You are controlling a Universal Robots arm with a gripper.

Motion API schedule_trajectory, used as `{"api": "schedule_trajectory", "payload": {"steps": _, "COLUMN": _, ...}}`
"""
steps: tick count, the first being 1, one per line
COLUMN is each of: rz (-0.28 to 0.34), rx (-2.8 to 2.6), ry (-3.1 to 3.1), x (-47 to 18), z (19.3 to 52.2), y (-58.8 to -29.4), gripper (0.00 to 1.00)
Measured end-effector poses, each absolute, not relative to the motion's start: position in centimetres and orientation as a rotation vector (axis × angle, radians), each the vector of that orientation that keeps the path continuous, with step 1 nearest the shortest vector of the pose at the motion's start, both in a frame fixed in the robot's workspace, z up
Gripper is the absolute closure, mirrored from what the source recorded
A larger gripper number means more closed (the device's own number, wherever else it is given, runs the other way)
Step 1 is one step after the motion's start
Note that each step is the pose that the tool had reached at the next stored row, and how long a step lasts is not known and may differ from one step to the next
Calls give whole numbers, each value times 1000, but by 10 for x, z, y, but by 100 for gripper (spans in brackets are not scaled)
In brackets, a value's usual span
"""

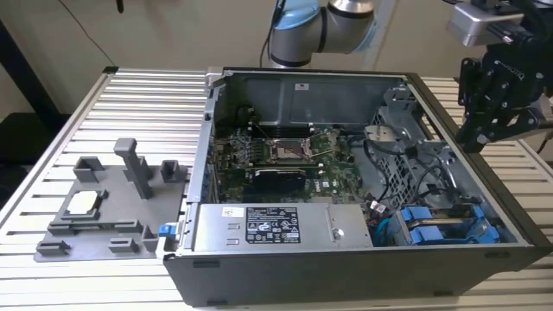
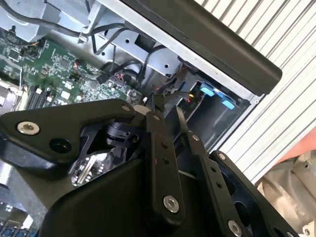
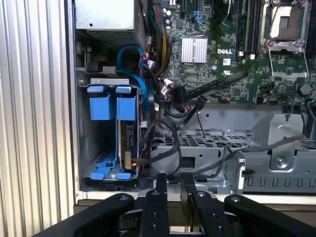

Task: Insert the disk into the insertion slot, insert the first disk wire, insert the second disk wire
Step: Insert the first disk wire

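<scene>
The disk (image 3: 127,140), in its blue carrier (image 1: 417,214), sits inside the insertion slot of the dark grey drive cage (image 3: 83,138) at the case's near right corner in the exterior view. Dark wires (image 3: 148,148) run to the disk's end, and one with an orange tip (image 3: 132,160) meets it there. My gripper (image 1: 477,137) hangs above the case's right wall, well clear of the cage. In both wrist views its black fingers (image 3: 160,190) stand close together with nothing between them (image 2: 169,116).
A second blue carrier (image 3: 97,106) sits beside the disk, nearer the case wall. The open case (image 1: 346,278) holds a green motherboard (image 1: 285,159) and a power supply (image 1: 276,227). A grey fixture (image 1: 103,214) lies on the slatted table at the exterior view's left.
</scene>
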State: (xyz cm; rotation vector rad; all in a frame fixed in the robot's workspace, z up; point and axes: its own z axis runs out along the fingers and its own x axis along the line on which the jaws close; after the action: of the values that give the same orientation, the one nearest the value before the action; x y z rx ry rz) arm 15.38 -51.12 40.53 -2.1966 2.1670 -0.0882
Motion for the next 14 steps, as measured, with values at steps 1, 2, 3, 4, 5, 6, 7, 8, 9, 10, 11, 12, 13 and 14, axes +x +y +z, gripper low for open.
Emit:
{"api": "schedule_trajectory", "payload": {"steps": 1, "rz": -90, "rx": -2197, "ry": 2168, "x": 153, "z": 405, "y": -508, "gripper": 73}}
{"api": "schedule_trajectory", "payload": {"steps": 2, "rz": -92, "rx": -2198, "ry": 2168, "x": 153, "z": 405, "y": -505, "gripper": 73}}
{"api": "schedule_trajectory", "payload": {"steps": 3, "rz": -93, "rx": -2199, "ry": 2169, "x": 152, "z": 405, "y": -503, "gripper": 73}}
{"api": "schedule_trajectory", "payload": {"steps": 4, "rz": -93, "rx": -2199, "ry": 2169, "x": 150, "z": 405, "y": -501, "gripper": 73}}
{"api": "schedule_trajectory", "payload": {"steps": 5, "rz": -94, "rx": -2199, "ry": 2169, "x": 146, "z": 405, "y": -500, "gripper": 73}}
{"api": "schedule_trajectory", "payload": {"steps": 6, "rz": -94, "rx": -2198, "ry": 2169, "x": 142, "z": 405, "y": -499, "gripper": 73}}
{"api": "schedule_trajectory", "payload": {"steps": 7, "rz": -96, "rx": -2198, "ry": 2168, "x": 137, "z": 405, "y": -499, "gripper": 73}}
{"api": "schedule_trajectory", "payload": {"steps": 8, "rz": -97, "rx": -2197, "ry": 2167, "x": 133, "z": 405, "y": -499, "gripper": 73}}
{"api": "schedule_trajectory", "payload": {"steps": 9, "rz": -99, "rx": -2196, "ry": 2167, "x": 128, "z": 405, "y": -499, "gripper": 73}}
{"api": "schedule_trajectory", "payload": {"steps": 10, "rz": -101, "rx": -2196, "ry": 2166, "x": 124, "z": 405, "y": -499, "gripper": 73}}
{"api": "schedule_trajectory", "payload": {"steps": 11, "rz": -102, "rx": -2195, "ry": 2165, "x": 119, "z": 405, "y": -499, "gripper": 73}}
{"api": "schedule_trajectory", "payload": {"steps": 12, "rz": -103, "rx": -2194, "ry": 2165, "x": 115, "z": 405, "y": -499, "gripper": 73}}
{"api": "schedule_trajectory", "payload": {"steps": 13, "rz": -103, "rx": -2194, "ry": 2165, "x": 111, "z": 405, "y": -499, "gripper": 73}}
{"api": "schedule_trajectory", "payload": {"steps": 14, "rz": -103, "rx": -2194, "ry": 2165, "x": 108, "z": 405, "y": -499, "gripper": 73}}
